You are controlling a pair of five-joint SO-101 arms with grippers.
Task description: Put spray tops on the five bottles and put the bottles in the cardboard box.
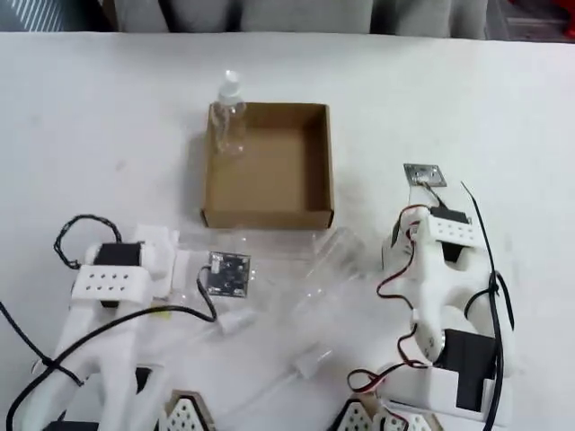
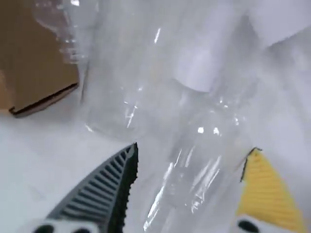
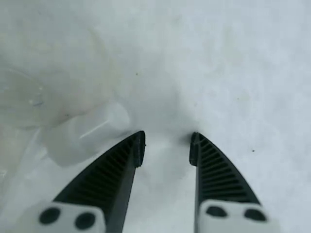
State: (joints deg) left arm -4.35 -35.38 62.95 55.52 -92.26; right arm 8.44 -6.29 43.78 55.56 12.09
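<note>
Bottle (image 2: 194, 184) lying at my left gripper (image 2: 193, 148) — clear, thin-walled, likely light and slippery; I'd take it mid-body, gently. Both grippers spread — right gripper (image 3: 166, 144) over the desk (image 3: 243, 73).

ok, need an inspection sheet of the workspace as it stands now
Surface: white table, bare apart from the items below.
Job's things: cardboard box open; capped bottle upright in its far corner; clear bottles lying in front of the box; loose spray tops near the arms.
Clutter: nothing seen.
Grippers: left gripper open, lying bottle between its fingers; right gripper open over the table, beside a white cap.
Cables: black cable looped by the left arm; red wires on the right arm.
Surroundings: grey shapes past the far edge, unclear.
</note>
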